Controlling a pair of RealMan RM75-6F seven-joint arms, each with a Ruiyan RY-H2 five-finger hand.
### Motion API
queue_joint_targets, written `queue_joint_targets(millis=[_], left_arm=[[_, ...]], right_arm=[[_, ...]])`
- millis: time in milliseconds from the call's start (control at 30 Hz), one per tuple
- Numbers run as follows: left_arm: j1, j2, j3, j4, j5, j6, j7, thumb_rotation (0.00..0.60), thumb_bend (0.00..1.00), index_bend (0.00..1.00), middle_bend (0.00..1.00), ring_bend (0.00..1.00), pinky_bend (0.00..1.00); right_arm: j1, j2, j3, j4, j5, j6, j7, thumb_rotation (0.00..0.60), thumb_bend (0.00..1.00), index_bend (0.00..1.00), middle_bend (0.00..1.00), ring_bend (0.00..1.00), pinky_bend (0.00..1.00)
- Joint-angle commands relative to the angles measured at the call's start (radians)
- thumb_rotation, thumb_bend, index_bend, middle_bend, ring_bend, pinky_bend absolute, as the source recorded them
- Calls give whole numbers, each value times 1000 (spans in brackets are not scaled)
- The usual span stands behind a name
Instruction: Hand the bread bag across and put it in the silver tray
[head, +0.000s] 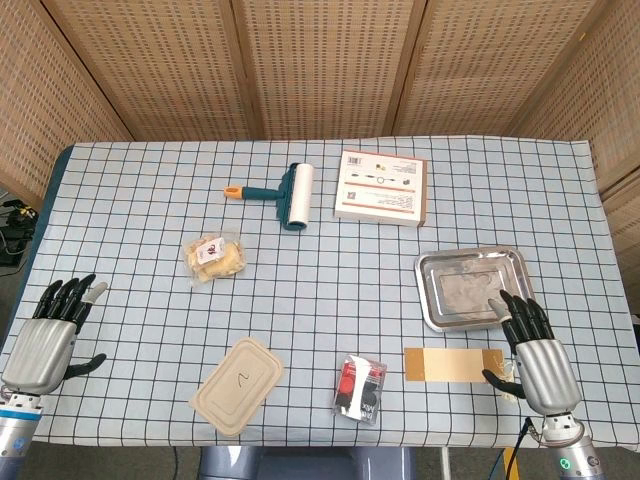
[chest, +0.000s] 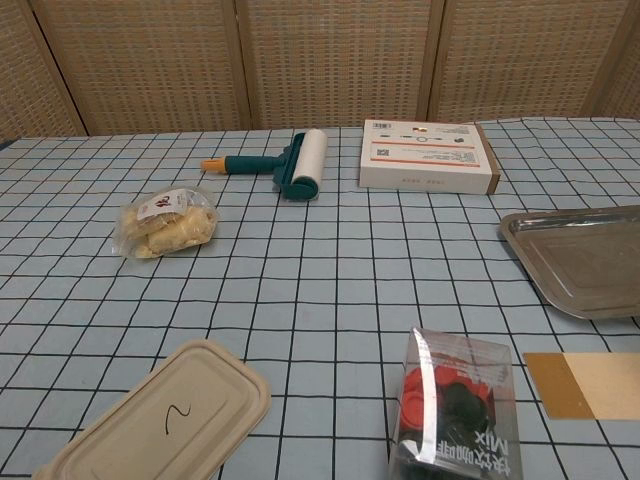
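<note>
**On the checked table, bread bag waits untouched**

Over on the left half of the table (head: 330, 200), the bread bag (head: 215, 257) lies flat on the checked cloth, nobody holding it. The left robot hand (head: 48, 335) sits near the table's left front corner, fingers spread and holding nothing, well apart from the bag. Across the way, the right robot hand (head: 535, 355) hovers at the front right, fingers extended and holding nothing, fingertips just at the near rim of the silver tray (head: 432, 300). The tray itself carries nothing.

So by my reading we're at the very start: the pickup is not yet done. The left hand is the nearer one, and it looks due to reach forward and inward, close on that soft, crinkly bag, then carry it toward the middle for the handover. The right hand would need to come left to meet it before the drop into the tray.

Around the route: a lint roller (head: 285, 195) and a flat carton box (head: 380, 186) sit further back, out of the way. Nearer the front edge lie a beige lidded container (head: 238, 383), a clear snack pack (head: 360, 387) and a brown card strip (head: 450, 364). The open middle between bag and tray looks passable; a low carry could clip the snack pack.
</note>
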Motion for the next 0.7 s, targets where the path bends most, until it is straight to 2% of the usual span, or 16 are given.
queue_joint_targets(millis=[33, 400, 633, 700], left_arm=[[0, 0, 1, 1, 0, -1, 0, 600, 25, 0, 0, 0, 0], [-14, -7, -12, 1, -29, -24, 6, 600, 25, 0, 0, 0, 0], [-93, -15, -86, 0, -157, -126, 72, 600, 26, 0, 0, 0, 0], [-136, -20, -123, -3, -227, -176, 107, 600, 26, 0, 0, 0, 0]], right_arm=[[0, 0, 0, -1, 0, 1, 0, 600, 79, 0, 0, 0, 0], [3, 6, 0, -8, 10, -12, 10, 600, 79, 0, 0, 0, 0], [3, 21, 6, -15, 11, -4, 29, 600, 79, 0, 0, 0, 0], [4, 24, 9, -16, 14, -4, 36, 600, 79, 0, 0, 0, 0]])
